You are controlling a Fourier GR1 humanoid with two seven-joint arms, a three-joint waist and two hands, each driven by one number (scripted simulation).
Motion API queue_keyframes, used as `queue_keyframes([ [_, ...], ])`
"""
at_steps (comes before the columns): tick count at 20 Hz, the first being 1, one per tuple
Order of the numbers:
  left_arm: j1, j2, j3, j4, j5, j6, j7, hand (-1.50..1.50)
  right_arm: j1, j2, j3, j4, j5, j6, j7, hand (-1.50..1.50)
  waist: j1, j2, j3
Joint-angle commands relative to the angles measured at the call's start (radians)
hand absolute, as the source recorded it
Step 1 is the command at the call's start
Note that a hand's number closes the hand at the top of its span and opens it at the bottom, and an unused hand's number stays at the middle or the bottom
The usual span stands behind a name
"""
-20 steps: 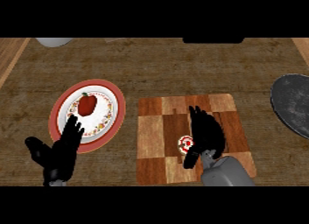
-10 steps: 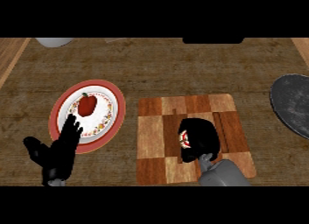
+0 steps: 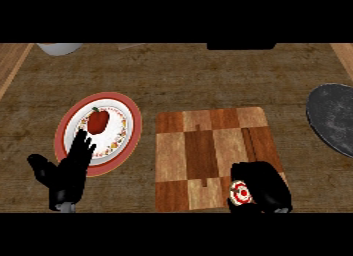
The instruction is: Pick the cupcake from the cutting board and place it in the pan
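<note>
Black, at the lower right of the frame: the robot's right hand is curling round the small red-and-white cupcake, fingers wrapped over its far side so only the swirled top is showing at the hand's left edge. Hand and cupcake are sitting over the near right corner of the checkered wooden cutting board; whether the cupcake is touching the board cannot be told.

At the lower left, the robot's left hand is resting open, fingers straight and pointing up-frame, thumb splayed to the left. Its fingertips are overlapping the near rim of the round white plate with a red border.

On that plate, toward its upper half, a red bell pepper with a green stem is lying.

At the right edge, mid-height, the dark grey round pan is lying flat on the brown wood-grained counter, well apart from the board and partly cut off by the frame.

At the upper left edge, part of a pale grey rounded object is showing.
</note>
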Motion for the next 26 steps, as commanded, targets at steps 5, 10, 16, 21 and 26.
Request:
queue_keyframes([
  [5,0.006,0.013,0.012,-0.002,0.006,-0.029,0.012,0.00,0.185,-0.181,-0.040,-0.207,0.063,-0.125,-0.138,1.50,-0.002,0.003,-0.001],
  [10,0.015,-0.010,0.014,0.026,-0.010,0.001,-0.015,0.00,0.204,-0.191,-0.117,-0.403,0.112,-0.268,-0.110,1.50,-0.021,-0.001,-0.002],
  [16,-0.002,0.008,0.023,-0.025,0.000,-0.005,0.018,0.00,0.252,-0.165,-0.220,-0.692,0.067,-0.234,0.017,1.50,-0.010,0.000,-0.002],
  [21,0.090,-0.007,-0.013,-0.098,-0.015,-0.011,0.031,0.00,0.189,-0.138,-0.358,-0.630,-0.035,-0.182,0.028,1.50,0.012,0.004,0.000],
  [26,0.013,-0.042,-0.023,-0.068,-0.036,0.033,0.066,0.00,0.063,-0.101,-0.459,-0.489,-0.138,-0.170,0.004,1.50,0.013,0.006,0.000],
])
